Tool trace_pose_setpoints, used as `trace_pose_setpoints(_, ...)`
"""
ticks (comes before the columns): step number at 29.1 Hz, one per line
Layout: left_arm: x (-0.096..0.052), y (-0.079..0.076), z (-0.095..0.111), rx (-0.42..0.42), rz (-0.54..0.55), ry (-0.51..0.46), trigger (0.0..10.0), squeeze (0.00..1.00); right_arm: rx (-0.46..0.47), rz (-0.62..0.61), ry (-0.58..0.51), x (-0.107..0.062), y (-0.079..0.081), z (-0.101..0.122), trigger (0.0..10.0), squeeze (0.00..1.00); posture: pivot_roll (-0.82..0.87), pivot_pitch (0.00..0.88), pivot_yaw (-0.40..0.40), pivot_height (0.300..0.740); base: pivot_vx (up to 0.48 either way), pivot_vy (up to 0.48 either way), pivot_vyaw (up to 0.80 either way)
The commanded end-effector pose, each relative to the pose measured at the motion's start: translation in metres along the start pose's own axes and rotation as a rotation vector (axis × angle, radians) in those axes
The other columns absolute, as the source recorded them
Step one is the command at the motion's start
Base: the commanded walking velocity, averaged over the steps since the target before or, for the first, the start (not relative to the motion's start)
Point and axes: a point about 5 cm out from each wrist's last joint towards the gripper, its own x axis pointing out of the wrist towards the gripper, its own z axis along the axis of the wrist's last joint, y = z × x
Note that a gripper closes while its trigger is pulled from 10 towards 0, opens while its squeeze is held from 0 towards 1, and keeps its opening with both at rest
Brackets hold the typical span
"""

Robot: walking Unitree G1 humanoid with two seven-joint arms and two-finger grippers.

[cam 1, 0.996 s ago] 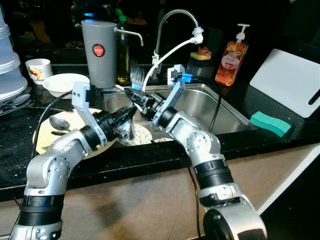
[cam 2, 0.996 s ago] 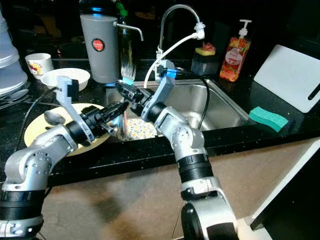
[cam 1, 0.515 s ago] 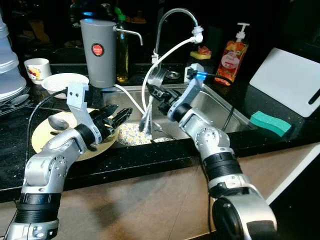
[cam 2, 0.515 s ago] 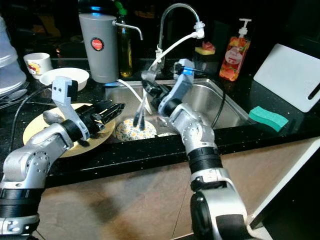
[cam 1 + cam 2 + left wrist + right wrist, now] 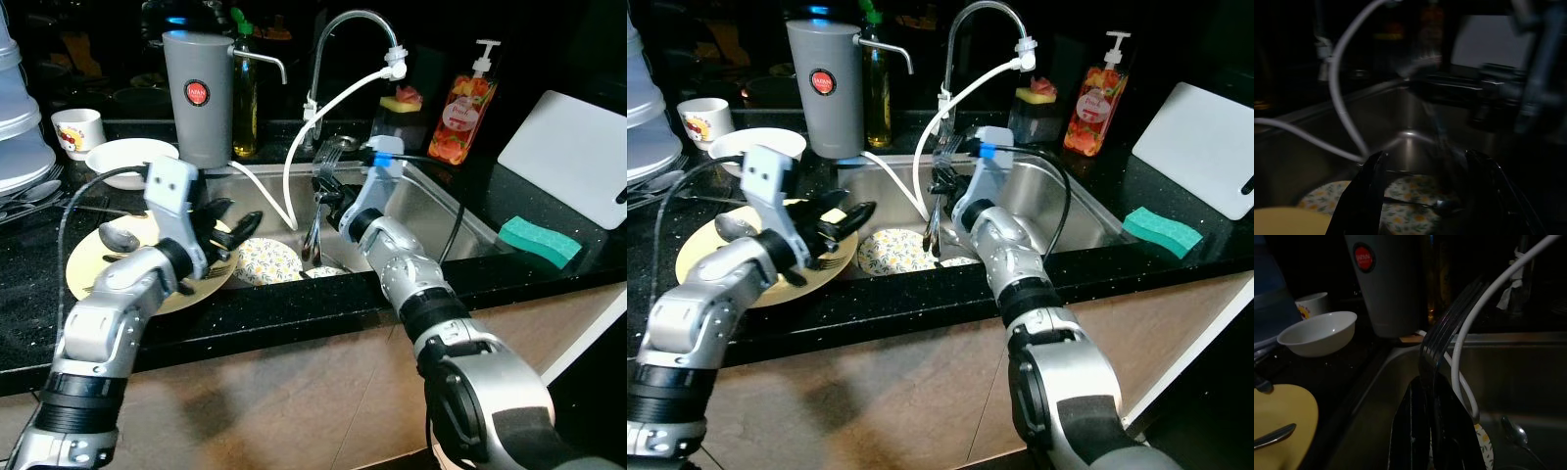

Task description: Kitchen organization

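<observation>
right tool pinches a fork upright over the sink; left tool hangs spread above the yellow plate. best carry it level, clear of the white hose.

A black speckled worktop is running across the scene, its front edge catching a little light, and a steel sink is sitting let into it. A curved chrome tap is rising behind the sink, with a white hose hanging from its spout. The area behind the worktop is lying in deep shadow, so no wall or window is showing clearly. Below the worktop a plain beige cabinet front is taking the brightest light, with a pale strip slanting down along its right end beside a dark gap.
</observation>
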Motion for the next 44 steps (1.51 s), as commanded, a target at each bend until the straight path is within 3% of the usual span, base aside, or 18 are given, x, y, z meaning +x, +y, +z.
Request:
trace_pose_setpoints(1,0.002,-0.009,-0.002,0.003,-0.044,0.013,10.0,0.00,-0.019,-0.006,-0.022,0.002,0.000,0.005,10.0,0.00,0.08,0.078,-0.090,0.740,0.000,0.000,0.00)
trace_pose_setpoints(6,0.003,-0.022,-0.016,0.046,-0.108,0.104,10.0,0.00,-0.088,0.018,-0.011,0.004,0.012,-0.005,10.0,0.00,0.09,0.092,-0.085,0.740,0.000,0.000,0.00)
trace_pose_setpoints(9,0.004,-0.020,-0.022,0.088,-0.095,0.157,10.0,0.00,-0.146,0.061,0.013,0.002,0.022,-0.019,10.0,0.00,0.09,0.095,-0.084,0.740,0.000,0.000,0.00)
trace_pose_setpoints(14,0.003,-0.019,-0.024,0.098,-0.093,0.169,10.0,0.00,-0.162,0.077,0.026,0.001,0.025,-0.025,10.0,0.00,0.09,0.096,-0.083,0.740,0.000,0.000,0.00)
trace_pose_setpoints(16,0.003,-0.016,-0.025,0.118,-0.070,0.190,10.0,0.00,-0.184,0.110,0.057,-0.003,0.031,-0.039,10.0,0.00,0.09,0.096,-0.081,0.740,0.000,0.000,0.00)
trace_pose_setpoints(23,0.001,-0.010,-0.027,0.128,-0.022,0.208,10.0,0.00,-0.166,0.111,0.099,-0.008,0.027,-0.050,10.0,0.00,0.08,0.093,-0.079,0.740,0.000,0.000,0.00)
trace_pose_setpoints(24,0.000,-0.008,-0.027,0.128,-0.016,0.215,10.0,0.00,-0.146,0.105,0.104,-0.009,0.025,-0.051,10.0,0.49,0.08,0.090,-0.078,0.740,0.000,0.000,0.00)
trace_pose_setpoints(25,0.000,-0.008,-0.027,0.128,-0.016,0.215,10.0,0.00,-0.146,0.105,0.104,-0.009,0.025,-0.051,10.0,0.49,0.08,0.090,-0.078,0.740,0.000,0.000,0.00)
trace_pose_setpoints(26,0.000,-0.007,-0.028,0.129,-0.009,0.221,10.0,0.00,-0.132,0.097,0.106,-0.009,0.022,-0.050,10.0,1.00,0.08,0.088,-0.076,0.740,0.000,0.000,0.00)
trace_pose_setpoints(30,0.000,-0.003,-0.027,0.131,0.018,0.222,10.0,0.00,-0.133,0.080,0.105,-0.010,0.018,-0.048,10.0,1.00,0.08,0.086,-0.074,0.740,0.000,0.000,0.00)
trace_pose_setpoints(32,0.000,-0.001,-0.026,0.125,0.032,0.216,10.0,0.00,-0.145,0.073,0.102,-0.010,0.017,-0.047,10.0,0.95,0.08,0.076,-0.073,0.740,0.000,0.000,0.00)
trace_pose_setpoints(33,0.000,0.002,-0.024,0.123,0.067,0.212,10.0,0.00,-0.154,0.066,0.094,-0.010,0.016,-0.045,10.0,0.00,0.08,0.068,-0.073,0.740,0.000,0.000,0.00)
trace_pose_setpoints(36,0.000,0.005,-0.022,0.134,0.099,0.213,10.0,0.00,-0.152,0.064,0.083,-0.010,0.014,-0.043,10.0,0.00,0.08,0.064,-0.073,0.740,0.000,0.000,0.00)
trace_pose_setpoints(42,-0.008,0.027,-0.008,0.217,0.294,0.207,10.0,0.00,-0.103,0.059,0.004,-0.007,0.009,-0.027,10.0,0.00,0.07,0.040,-0.079,0.740,0.000,0.000,0.00)
trace_pose_setpoints(44,-0.013,0.038,-0.005,0.211,0.391,0.225,10.0,0.00,-0.078,0.062,-0.020,-0.007,0.008,-0.022,10.0,0.00,0.07,0.035,-0.081,0.740,0.000,0.000,0.00)
